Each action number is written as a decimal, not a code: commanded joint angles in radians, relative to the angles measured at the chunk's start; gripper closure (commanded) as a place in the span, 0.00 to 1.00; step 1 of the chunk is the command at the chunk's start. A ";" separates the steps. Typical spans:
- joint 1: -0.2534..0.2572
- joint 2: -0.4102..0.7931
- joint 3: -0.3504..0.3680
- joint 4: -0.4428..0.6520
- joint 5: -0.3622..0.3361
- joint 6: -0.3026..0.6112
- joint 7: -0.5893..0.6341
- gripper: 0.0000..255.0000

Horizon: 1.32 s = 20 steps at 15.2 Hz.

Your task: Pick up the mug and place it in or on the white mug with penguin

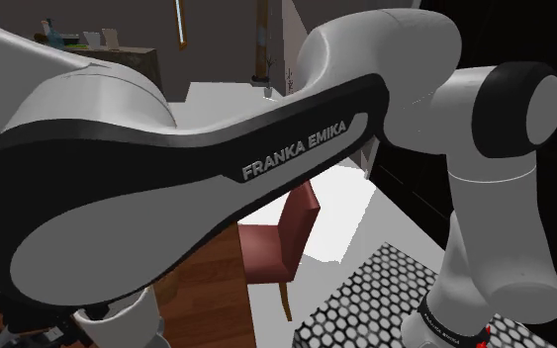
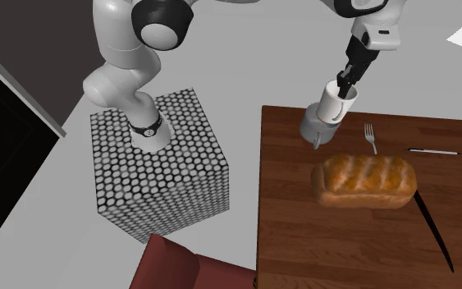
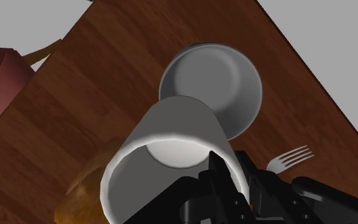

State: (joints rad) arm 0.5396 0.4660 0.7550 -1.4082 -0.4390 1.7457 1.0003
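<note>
A dark brown wooden table (image 2: 303, 238) bears a golden-brown loaf of bread (image 2: 367, 181) near its middle. In the second exterior view, a silver metal fork (image 2: 372, 138) lies just beyond the loaf, with a thin black-and-white pen (image 2: 432, 151) to its right. A long slim black rod (image 2: 432, 226) slants from the loaf's right end toward the near edge. A dark red upholstered chair (image 2: 189, 269) stands at the table's near left corner.

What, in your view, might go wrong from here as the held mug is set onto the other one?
1. The gripper clasps the white mug only at its rim, so it may slip or swing.
2. In the wrist view the white mug looks offset from the grey mug below. If released here, it might catch the rim and topple toward the fork.
3. The grey mug stands near the table edge, so a knock could push it off.
</note>
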 commanded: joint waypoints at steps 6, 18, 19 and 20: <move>-0.014 0.009 -0.007 -0.085 -0.013 0.088 0.020 1.00; -0.015 0.009 -0.007 -0.095 -0.014 0.098 0.023 0.00; -0.015 0.010 -0.007 -0.095 -0.014 0.098 0.023 0.00; -0.015 0.009 -0.007 -0.095 -0.014 0.098 0.023 0.00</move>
State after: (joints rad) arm 0.5242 0.4754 0.7481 -1.5031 -0.4533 1.8434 1.0228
